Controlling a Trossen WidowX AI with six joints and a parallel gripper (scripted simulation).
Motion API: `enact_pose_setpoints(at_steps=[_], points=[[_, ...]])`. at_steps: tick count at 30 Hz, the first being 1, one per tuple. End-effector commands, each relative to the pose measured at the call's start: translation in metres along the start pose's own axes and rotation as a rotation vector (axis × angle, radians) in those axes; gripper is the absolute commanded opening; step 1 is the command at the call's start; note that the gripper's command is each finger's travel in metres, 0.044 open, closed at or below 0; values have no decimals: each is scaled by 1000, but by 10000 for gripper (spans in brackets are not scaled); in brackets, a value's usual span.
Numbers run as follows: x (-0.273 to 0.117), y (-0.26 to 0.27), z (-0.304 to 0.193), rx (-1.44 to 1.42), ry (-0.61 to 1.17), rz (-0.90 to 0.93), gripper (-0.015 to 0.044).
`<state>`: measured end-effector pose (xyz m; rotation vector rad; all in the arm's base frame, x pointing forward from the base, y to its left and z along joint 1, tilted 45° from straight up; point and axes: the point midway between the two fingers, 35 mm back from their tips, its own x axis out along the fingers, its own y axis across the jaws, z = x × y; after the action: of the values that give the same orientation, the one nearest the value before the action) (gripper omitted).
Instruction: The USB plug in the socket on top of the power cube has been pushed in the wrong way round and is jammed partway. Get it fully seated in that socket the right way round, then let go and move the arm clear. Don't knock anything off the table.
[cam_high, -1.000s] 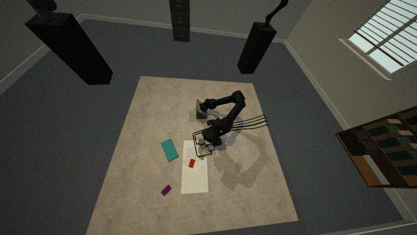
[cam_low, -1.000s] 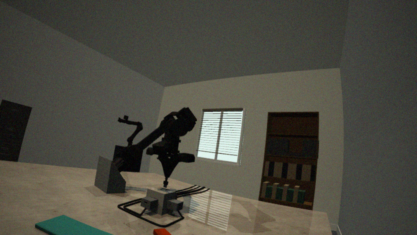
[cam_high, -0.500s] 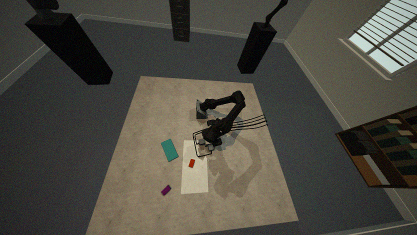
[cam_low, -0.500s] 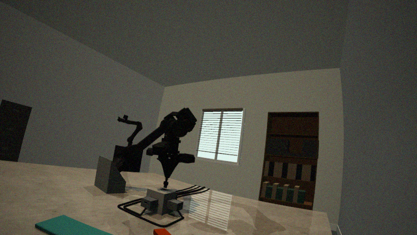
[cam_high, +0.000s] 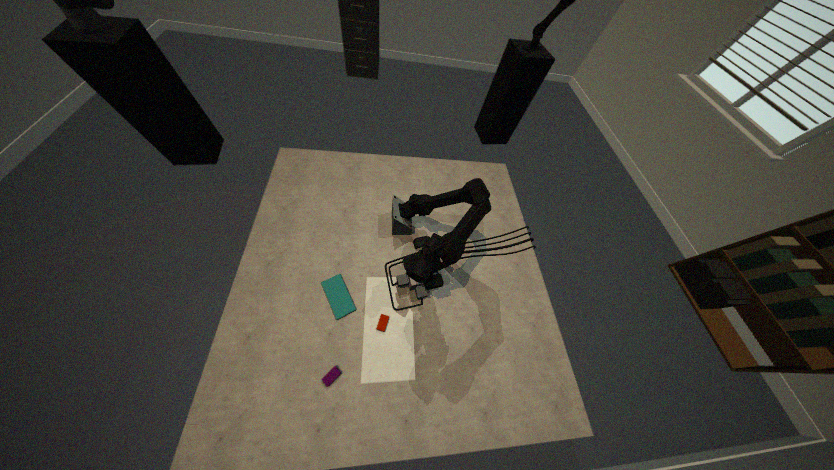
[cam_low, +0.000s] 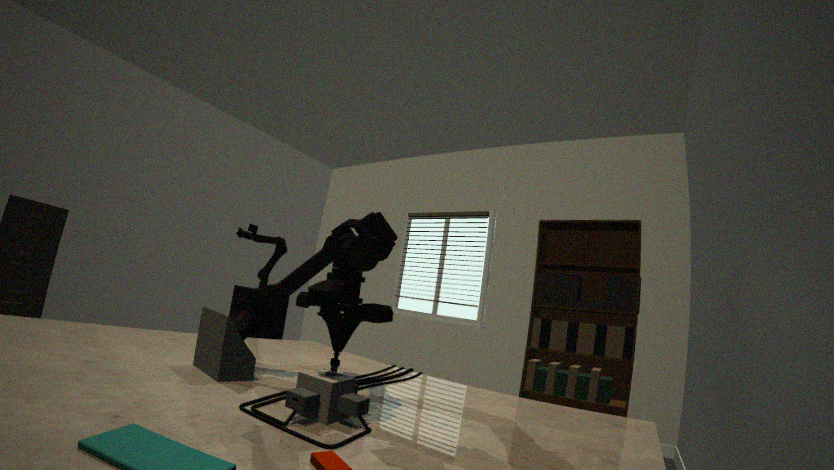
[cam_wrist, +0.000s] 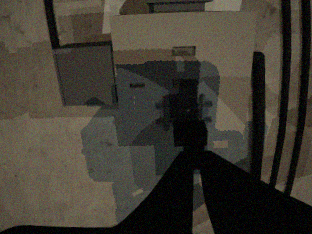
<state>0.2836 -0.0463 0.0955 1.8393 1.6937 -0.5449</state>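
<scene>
The power cube (cam_low: 330, 408) (cam_wrist: 150, 32) is a pale box with blocks on its sides and dark slots in its top. My gripper (cam_low: 336, 351) (cam_wrist: 194, 160) points straight down over the cube top and is shut on the small dark USB plug (cam_low: 335, 364) (cam_wrist: 190, 134). The plug is upright, with its lower end at or just above the cube top. One open slot (cam_wrist: 183, 51) and a smaller slot (cam_wrist: 137, 85) show in the wrist view. Shadow and the plug hide the spot below it, so I cannot tell whether its tip is in a socket. In the top view the arm covers the plug.
A black wire frame (cam_high: 389, 286) (cam_low: 333, 446) surrounds the cube's front. Black cables (cam_low: 402, 373) (cam_wrist: 285, 75) run off to the right. A red block (cam_high: 382, 322) (cam_low: 330, 460) lies on a white sheet (cam_high: 388, 359). A teal slab (cam_high: 338, 296) (cam_low: 145, 448) and purple block (cam_high: 331, 376) lie farther left.
</scene>
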Motion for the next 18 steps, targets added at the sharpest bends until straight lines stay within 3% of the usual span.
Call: enact_pose_setpoints(at_steps=[1,18], points=[[1,1,0,-3,1,3,0],[3,1,0,-3,1,3,0]])
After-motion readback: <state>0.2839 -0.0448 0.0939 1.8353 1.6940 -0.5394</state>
